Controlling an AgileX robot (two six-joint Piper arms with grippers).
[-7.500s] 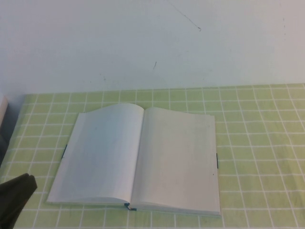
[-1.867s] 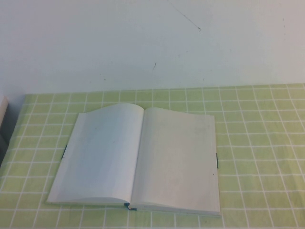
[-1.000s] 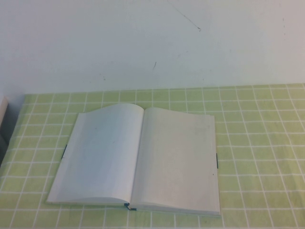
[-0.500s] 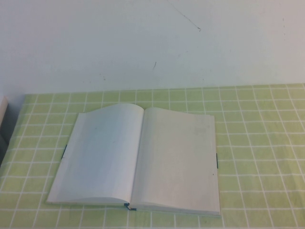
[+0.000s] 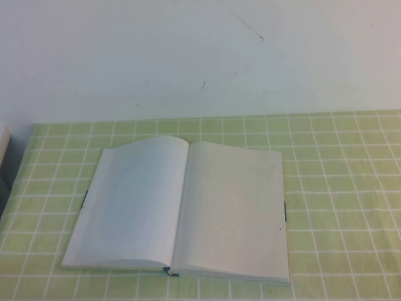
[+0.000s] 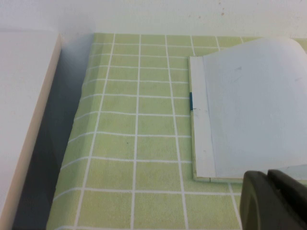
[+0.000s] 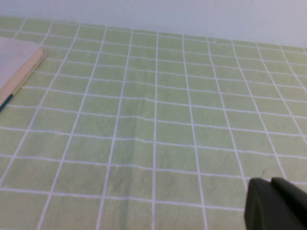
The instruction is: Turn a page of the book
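While the book point(image 5: 178, 210) lies open, both grippers sit off it, cropped: left gripper point(image 6: 274, 200) looks clenched, right gripper point(image 7: 277, 205) clenched empty.

Left claw point(image 6: 274, 201) and right claw point(image 7: 277, 206) both closed, empty.

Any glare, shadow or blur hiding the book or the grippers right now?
High view: even soft light, no glare; the open book is pale and low in contrast, neither gripper in frame. Left wrist view: a dark shadow runs along the tablecloth edge; the left gripper, shut, is a dark blur at the corner. Right wrist view: softly blurred throughout; the right gripper, shut, over bare cloth.
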